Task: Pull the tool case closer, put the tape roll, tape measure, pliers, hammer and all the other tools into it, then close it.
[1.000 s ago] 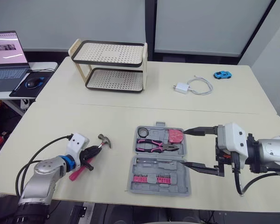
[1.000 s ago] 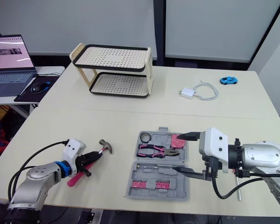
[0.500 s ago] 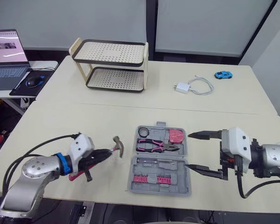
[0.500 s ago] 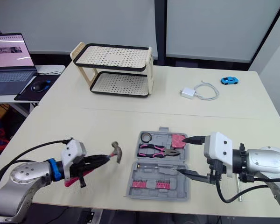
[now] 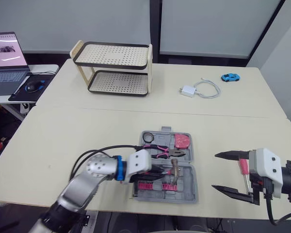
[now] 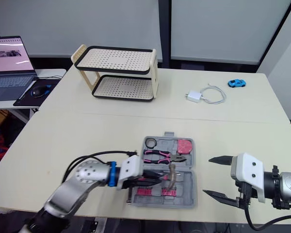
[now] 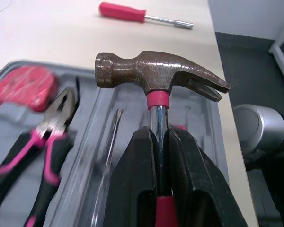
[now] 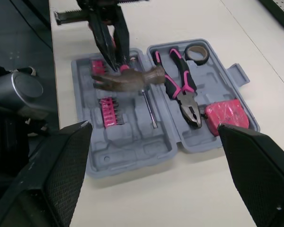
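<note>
The grey tool case (image 5: 190, 192) lies open near the table's front edge. In its far half are the black tape roll (image 5: 147, 138), pink-handled pliers (image 5: 162, 152) and a pink tape measure (image 5: 182, 141). My left gripper (image 5: 157, 171) is shut on the hammer (image 7: 161, 75) just below its head, holding it low over the near half, above a thin screwdriver and pink bits (image 5: 148, 186). My right gripper (image 5: 215, 171) stands open to the right of the case, apart from it. A pink screwdriver (image 5: 243, 168) lies on the table beside the right gripper.
A two-tier perforated rack (image 5: 114, 68) stands at the back left. A white charger with its cable (image 5: 188, 91) and a blue toy car (image 5: 230, 77) lie at the back right. A laptop (image 5: 5, 53) and mouse (image 5: 34, 86) sit on a side desk to the left.
My left gripper has carried the hammer rightward from the table left of the case to over the case's near half. My right gripper has drawn back to the right, away from the case.
</note>
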You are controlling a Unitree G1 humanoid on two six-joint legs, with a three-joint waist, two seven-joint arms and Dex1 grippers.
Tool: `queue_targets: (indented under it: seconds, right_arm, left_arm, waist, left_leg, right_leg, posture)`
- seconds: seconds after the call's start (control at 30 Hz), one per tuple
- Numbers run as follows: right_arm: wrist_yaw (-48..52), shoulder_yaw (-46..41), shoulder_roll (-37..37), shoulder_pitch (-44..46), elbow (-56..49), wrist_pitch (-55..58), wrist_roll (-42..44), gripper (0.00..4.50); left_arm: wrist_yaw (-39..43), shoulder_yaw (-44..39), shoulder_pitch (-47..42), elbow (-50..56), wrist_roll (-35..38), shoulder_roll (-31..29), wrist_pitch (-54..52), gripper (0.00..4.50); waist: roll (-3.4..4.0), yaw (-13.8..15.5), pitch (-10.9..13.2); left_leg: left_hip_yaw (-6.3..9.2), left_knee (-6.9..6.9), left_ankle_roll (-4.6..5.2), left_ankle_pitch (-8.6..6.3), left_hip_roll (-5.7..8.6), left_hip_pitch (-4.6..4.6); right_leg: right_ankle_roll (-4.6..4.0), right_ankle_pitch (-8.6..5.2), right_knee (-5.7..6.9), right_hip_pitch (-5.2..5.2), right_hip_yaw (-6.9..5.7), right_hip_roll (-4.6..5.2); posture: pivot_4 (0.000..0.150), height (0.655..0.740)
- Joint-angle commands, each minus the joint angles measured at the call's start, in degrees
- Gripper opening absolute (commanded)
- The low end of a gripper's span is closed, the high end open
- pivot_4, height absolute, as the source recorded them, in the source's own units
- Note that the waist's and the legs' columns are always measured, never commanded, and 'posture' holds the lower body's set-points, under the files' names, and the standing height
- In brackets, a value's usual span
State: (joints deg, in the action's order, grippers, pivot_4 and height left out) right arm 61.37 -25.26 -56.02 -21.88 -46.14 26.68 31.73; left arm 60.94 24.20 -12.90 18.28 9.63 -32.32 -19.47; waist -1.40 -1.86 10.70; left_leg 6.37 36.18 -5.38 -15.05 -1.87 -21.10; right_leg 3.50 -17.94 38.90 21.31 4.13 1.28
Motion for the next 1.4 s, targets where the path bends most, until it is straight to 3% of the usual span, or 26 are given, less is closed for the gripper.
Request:
queue_targets:
  seconds: [0.03,0.5,0.9,1.4]
  right_arm:
    - [0.88,-0.97,0.21,-0.61,-1.38,-1.82,-0.57,4.50]
    - [2.84,-1.05,-1.89,-1.73,-1.50,0.36,-1.04,4.50]
    - [3.20,-0.71,-3.11,-1.16,-0.92,-0.18,-3.64,4.50]
    - [3.15,0.06,-3.06,-0.46,-0.83,-0.18,-4.25,4.50]
  left_arm:
    - [-0.83,5.08,-4.88,-1.49,-4.54,2.02,-2.00,0.12]
    - [-3.01,14.80,-14.92,0.77,-8.70,8.04,-20.81,0.11]
    - [-2.95,16.12,-17.67,-0.17,-8.43,7.85,-22.96,0.11]
    - [-5.25,18.66,-15.03,-0.59,-9.69,6.40,-23.71,0.11]
  waist:
    - [0.01,-0.02,0.00]
    - [0.00,0.20,0.00]
    - [0.00,0.15,0.00]
    - [0.00,0.19,0.00]
  left_leg:
    - [0.00,0.00,0.00,0.00,0.00,0.02]
    - [0.02,0.04,0.01,0.01,0.02,0.01]
    - [0.03,0.05,0.00,0.01,0.03,0.00]
    - [0.03,0.06,0.00,0.01,0.03,0.00]
  right_leg:
    - [0.00,0.00,0.01,-0.01,0.00,0.00]
    - [0.02,-0.01,0.01,-0.07,0.01,0.00]
    - [0.03,-0.02,0.00,-0.07,0.01,0.01]
    - [0.03,-0.02,0.00,-0.08,0.01,0.01]
  posture:
    - [0.150,0.7350]
    - [0.150,0.7350]
    - [0.150,0.7350]
    - [0.150,0.7350]
